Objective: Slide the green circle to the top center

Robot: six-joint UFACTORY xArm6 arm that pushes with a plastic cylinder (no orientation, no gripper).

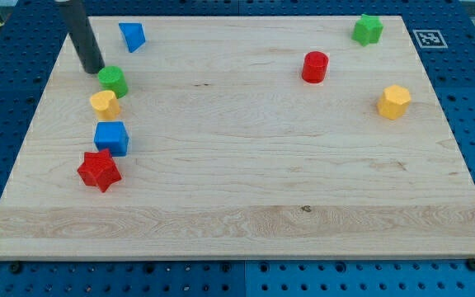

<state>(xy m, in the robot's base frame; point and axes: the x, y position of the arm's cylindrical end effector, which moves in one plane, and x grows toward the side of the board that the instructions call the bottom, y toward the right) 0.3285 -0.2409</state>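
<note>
The green circle (pixel 114 81) is a short green cylinder near the board's upper left. My tip (pixel 94 69) rests on the board just left of and slightly above it, very close or touching. The dark rod rises from there to the view's top edge. A yellow block (pixel 105 105) sits right below the green circle, nearly touching it.
A blue cube (pixel 111 138) and a red star (pixel 99 170) lie below the yellow block. A blue wedge-shaped block (pixel 132 36) is at top left. A red cylinder (pixel 315 67) is at upper middle-right, a green star-like block (pixel 368 30) at top right, a yellow hexagon (pixel 394 101) at right.
</note>
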